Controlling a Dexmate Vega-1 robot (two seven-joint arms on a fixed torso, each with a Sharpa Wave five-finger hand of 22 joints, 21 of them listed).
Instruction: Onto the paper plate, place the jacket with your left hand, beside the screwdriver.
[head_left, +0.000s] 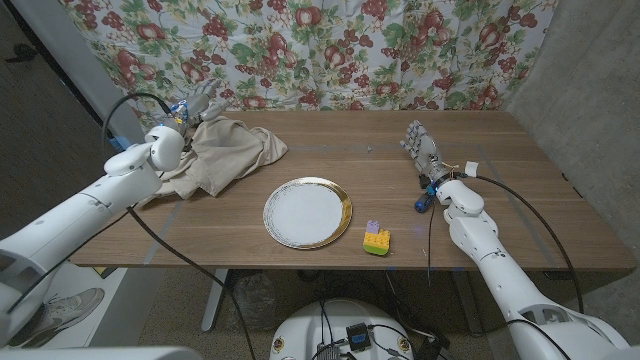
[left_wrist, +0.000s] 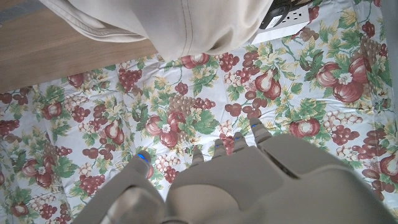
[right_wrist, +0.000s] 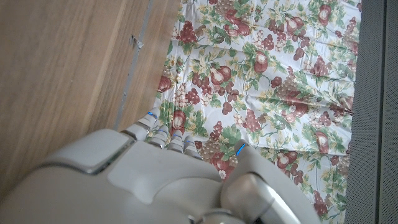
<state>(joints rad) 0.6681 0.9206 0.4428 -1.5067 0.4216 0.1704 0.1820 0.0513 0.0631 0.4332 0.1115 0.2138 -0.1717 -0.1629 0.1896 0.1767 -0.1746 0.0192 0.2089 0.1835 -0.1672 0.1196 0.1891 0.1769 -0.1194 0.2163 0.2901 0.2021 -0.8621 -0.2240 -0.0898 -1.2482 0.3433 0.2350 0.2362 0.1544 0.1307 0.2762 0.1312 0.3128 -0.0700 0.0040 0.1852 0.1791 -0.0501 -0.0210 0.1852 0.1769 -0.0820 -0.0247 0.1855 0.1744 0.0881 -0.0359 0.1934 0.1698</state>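
The jacket (head_left: 222, 155) (a beige, crumpled heap) lies on the wooden table (head_left: 500, 215) in the upper left of the head view, one fold trailing toward the table's left edge. The left hand (head_left: 192, 110) is at the jacket's far upper-left corner, fingers apart and raised against the floral curtain (head_left: 330, 50); whether it touches the cloth I cannot tell. In the left wrist view the jacket (left_wrist: 168, 25) hangs at the top of the frame, well apart from the left hand's fingertips (left_wrist: 219, 144), which hold nothing.

The paper plate (head_left: 307, 212), white with a gold rim, sits at the frame's centre, bare table between it and the jacket. Just beside the plate's lower right stands a small toy-brick stack (head_left: 376, 238).

At centre right the right hand (head_left: 422, 148) stands with fingers loosely apart, gripping nothing. A blue fitting sits at its wrist.
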